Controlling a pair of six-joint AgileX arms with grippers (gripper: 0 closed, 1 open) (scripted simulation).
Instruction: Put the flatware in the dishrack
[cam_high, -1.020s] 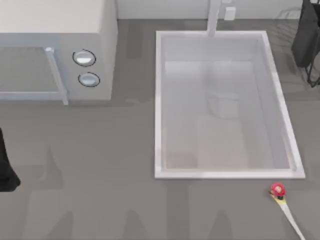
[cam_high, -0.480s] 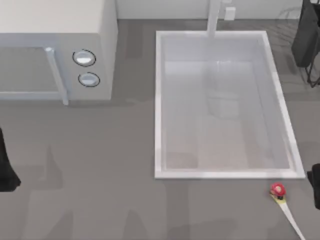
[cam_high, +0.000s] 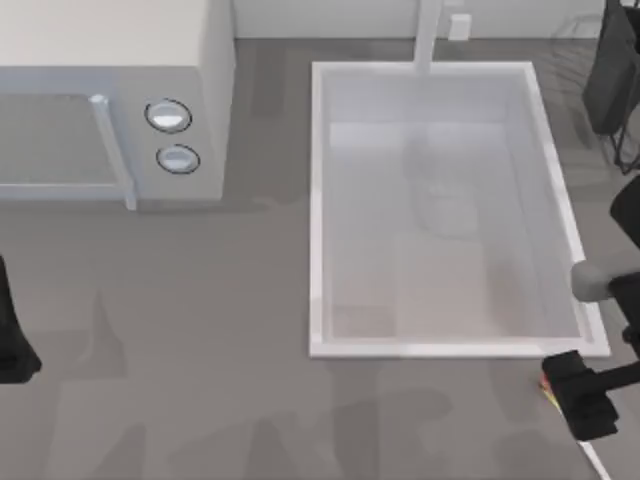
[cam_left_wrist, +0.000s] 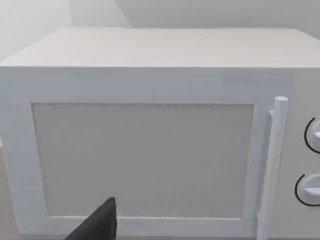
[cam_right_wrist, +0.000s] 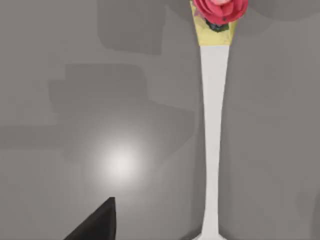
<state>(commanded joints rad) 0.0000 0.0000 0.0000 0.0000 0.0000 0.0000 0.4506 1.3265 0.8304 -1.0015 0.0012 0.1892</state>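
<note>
The flatware lies flat on the grey counter, with a round red head, a yellow collar and a long thin cream handle. In the top view it sits just below the sink's front right corner. There my right gripper hovers over it and covers most of it, leaving a sliver of the head and the handle's end. The dishrack, dark and wiry, stands at the far right edge beside the sink. My left arm stays parked at the left edge.
A large white sink basin with a faucet at its back takes up the middle right. A white microwave stands at the back left, and the left wrist view faces its door. Open grey counter lies in front.
My right arm has come in from the right edge and moved over the flatware, covering its red head. The flatware and the left arm have not moved.
</note>
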